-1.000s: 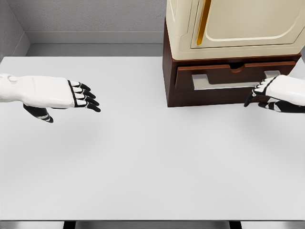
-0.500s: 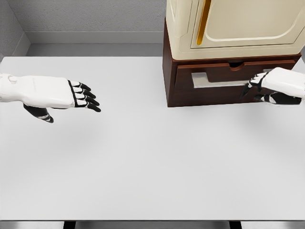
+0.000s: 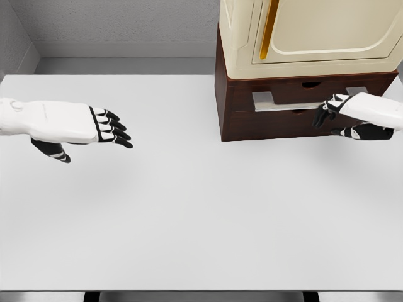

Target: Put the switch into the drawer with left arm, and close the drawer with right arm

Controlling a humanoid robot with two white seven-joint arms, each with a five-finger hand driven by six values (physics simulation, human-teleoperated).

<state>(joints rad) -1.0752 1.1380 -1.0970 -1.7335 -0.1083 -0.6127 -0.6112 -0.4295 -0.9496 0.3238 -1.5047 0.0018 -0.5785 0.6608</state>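
The white table (image 3: pixel 189 207) carries a brown cabinet (image 3: pixel 227 107) with a cream appliance (image 3: pixel 315 31) on top. Its drawer (image 3: pixel 283 94) has slid almost flush since a second ago, only its pale handle sticking out. The right hand (image 3: pixel 352 113) has followed it in, fingers loosely extended against the drawer front. The left hand (image 3: pixel 94 124) hovers unchanged, open and empty. No switch is visible.

A big white table (image 3: pixel 189 214) is seen w/ a grey wall (image 3: pixel 119 22) behind it. A cream cabinet (image 3: pixel 315 31) w/ a yellow strip (image 3: pixel 269 28) is set at the table's back right.
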